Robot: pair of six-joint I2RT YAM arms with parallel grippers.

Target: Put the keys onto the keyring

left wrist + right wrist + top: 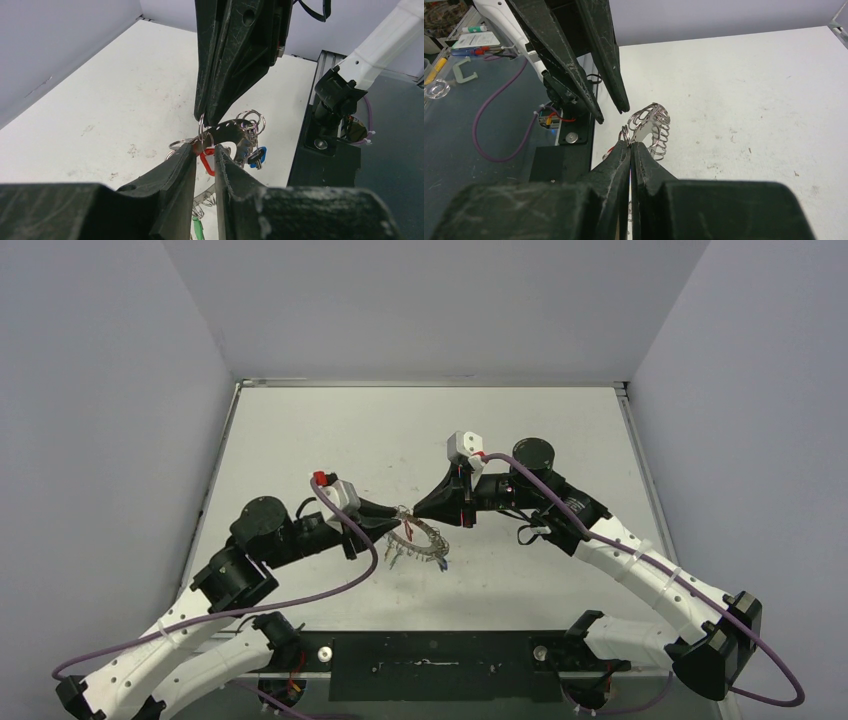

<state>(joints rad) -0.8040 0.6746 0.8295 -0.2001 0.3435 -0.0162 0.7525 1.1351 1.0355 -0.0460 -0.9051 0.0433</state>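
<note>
Roughly at the middle of the bench (pixel 300 440), the keyring (pixel 425 540) is held up off the surface, tilted, with both pincers meeting at its upper edge. The right pincer (pixel 630 145) is closed tight on the ring's rim, its fingers pressed together with the wire loops fanning out just past the tips. The left pincer (pixel 205 152) faces it from the other side with its jaws a little apart. The red-tagged key (pixel 206 162) hangs in the gap between them, just below where the right pincer bites. From the left wrist view I cannot tell whether either finger touches the tag; in the right wrist view the left fingertips look free of the ring.

The blue-tagged key (pixel 258 156) dangles from the loops on the ring's far side, away from both pincers. A green tag (pixel 197 230) shows low down, partly hidden behind the left fingers. The key blades themselves are small and lost among the loops, so how each one is attached is hard to make out.
</note>
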